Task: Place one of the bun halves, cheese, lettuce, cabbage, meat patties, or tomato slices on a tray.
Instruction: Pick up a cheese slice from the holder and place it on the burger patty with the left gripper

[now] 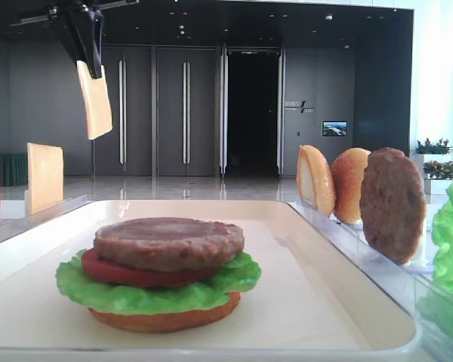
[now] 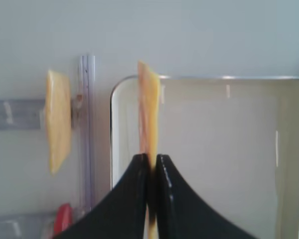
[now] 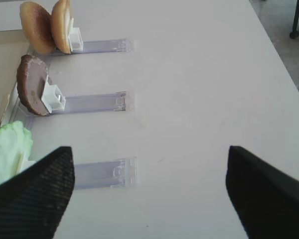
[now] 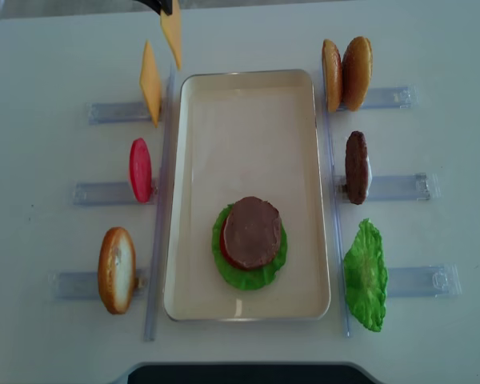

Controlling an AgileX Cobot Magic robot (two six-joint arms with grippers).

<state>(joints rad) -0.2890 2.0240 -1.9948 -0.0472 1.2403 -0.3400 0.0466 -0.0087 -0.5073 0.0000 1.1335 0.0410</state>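
Nearest the front of the tray (image 1: pixel 340 249), a patty-topped stack (image 1: pixel 162 275) is sitting. Beyond, over the tray's far-left corner, the left gripper (image 2: pixel 150 164) is pinching a cheese (image 1: pixel 96 100) slice by its top edge; it is hanging thin, light and likely floppy. The right gripper (image 3: pixel 149 191) is spread, holding nothing.

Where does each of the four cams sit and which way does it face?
Exterior high: low at the tray end, facing along it; stacked patty near, left gripper top left pinching the cheese.
Right wrist: above the table, looking down at racked bun halves; open right gripper fingers frame the view.
Left wrist: looks down past shut fingers at the tray corner.
Exterior high realsense: overhead, straight down; the tray, racked food, held cheese and a bit of gripper show.
Shared: both exterior views show tray and burger stack.
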